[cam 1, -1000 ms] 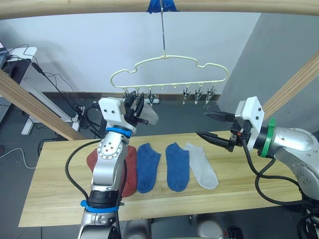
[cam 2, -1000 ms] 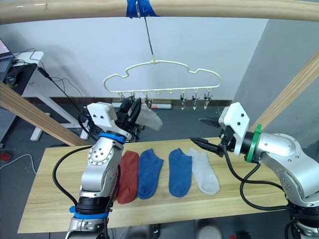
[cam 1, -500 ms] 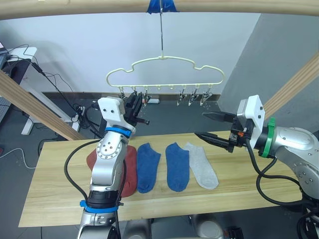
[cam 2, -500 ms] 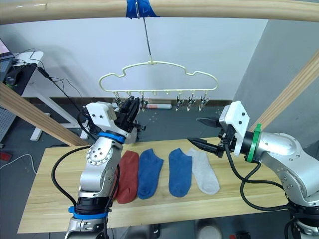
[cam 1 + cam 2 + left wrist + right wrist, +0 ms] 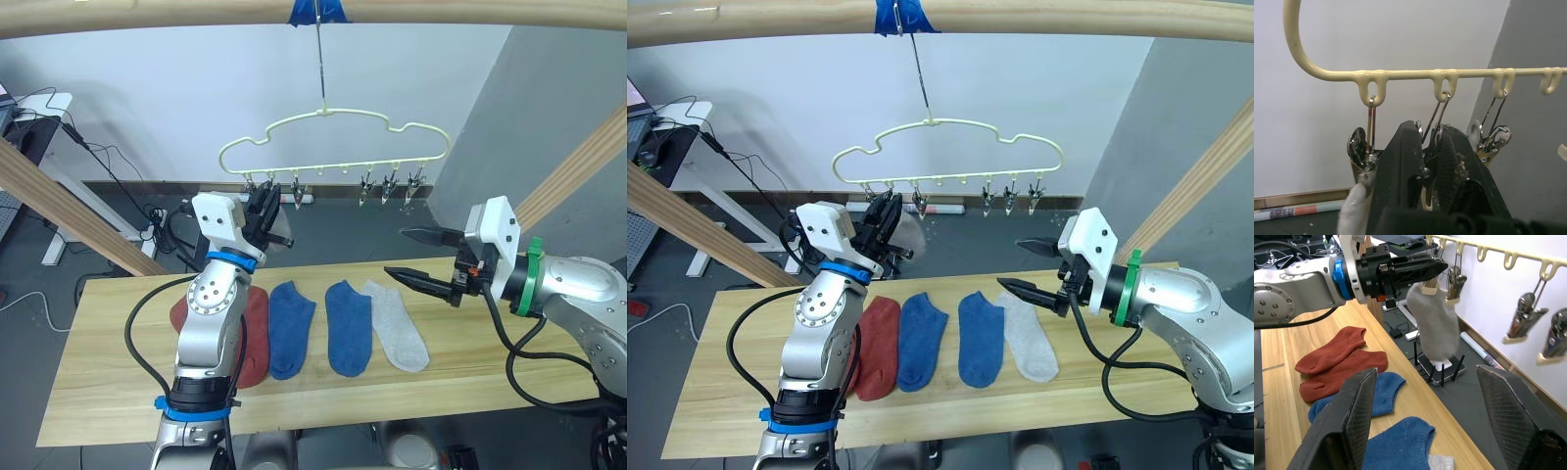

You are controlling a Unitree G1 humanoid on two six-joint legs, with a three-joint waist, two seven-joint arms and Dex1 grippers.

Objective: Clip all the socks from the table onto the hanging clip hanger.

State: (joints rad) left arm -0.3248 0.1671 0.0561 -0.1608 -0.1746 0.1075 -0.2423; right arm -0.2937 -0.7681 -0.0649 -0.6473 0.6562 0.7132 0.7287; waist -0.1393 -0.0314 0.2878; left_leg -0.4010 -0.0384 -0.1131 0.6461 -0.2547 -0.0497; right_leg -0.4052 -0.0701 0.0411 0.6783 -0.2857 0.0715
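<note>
Overhead, in the left eye view, the clip hanger [image 5: 333, 140] hangs by its hook from a wooden pole [image 5: 313, 12], above the far edge of the table [image 5: 118, 382]. The left gripper [image 5: 266, 212] is raised to the hanger's leftmost clips, fingers pinched close together beside a grey sock [image 5: 282, 227] that dangles there. On the table lie two rust-red socks [image 5: 253, 338], two blue socks [image 5: 312, 328] and one more light grey sock [image 5: 397, 326] in a row. The right gripper [image 5: 419, 257] hovers over the table's right part, fingers spread wide and empty. Left wrist view: the fingers [image 5: 1400, 171] are closed on a metal clip [image 5: 1426, 172] under the cream wire. Right wrist view: the grey sock hangs from a clip, the left gripper's tips pinching a clip's handles above its cuff.
</note>
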